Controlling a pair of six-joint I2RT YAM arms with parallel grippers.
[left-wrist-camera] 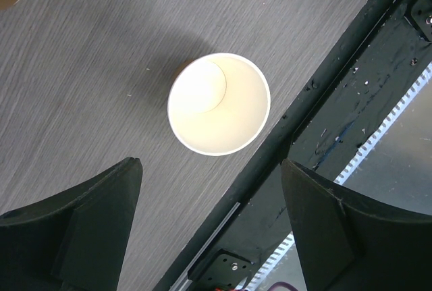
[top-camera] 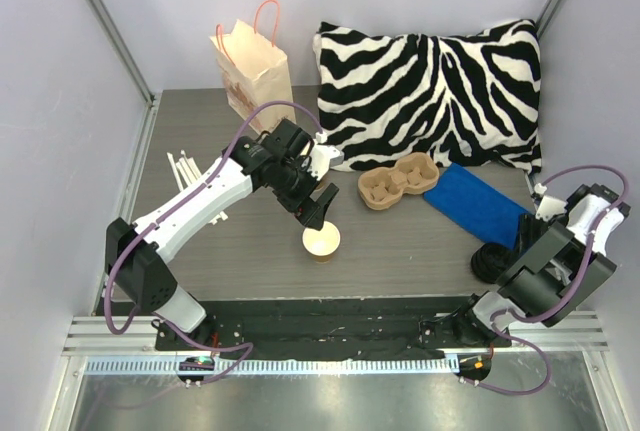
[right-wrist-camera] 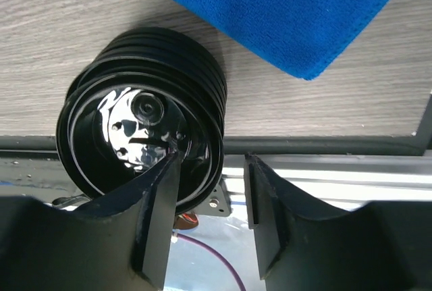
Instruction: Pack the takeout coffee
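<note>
bright even light, white glare on the black lids [right-wrist-camera: 135, 119].

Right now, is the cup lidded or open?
Open, no lid. The left wrist view looks straight into the upright cup: bare cream inside, empty. The black lids sit stacked elsewhere, by the blue cloth.

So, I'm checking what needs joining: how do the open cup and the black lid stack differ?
The cup is pale, single and stands mid-table; the lids are glossy black, several stacked, at the right near edge. The left gripper hangs clear above the cup; the right gripper straddles the top lid's rim. Both are round.
</note>
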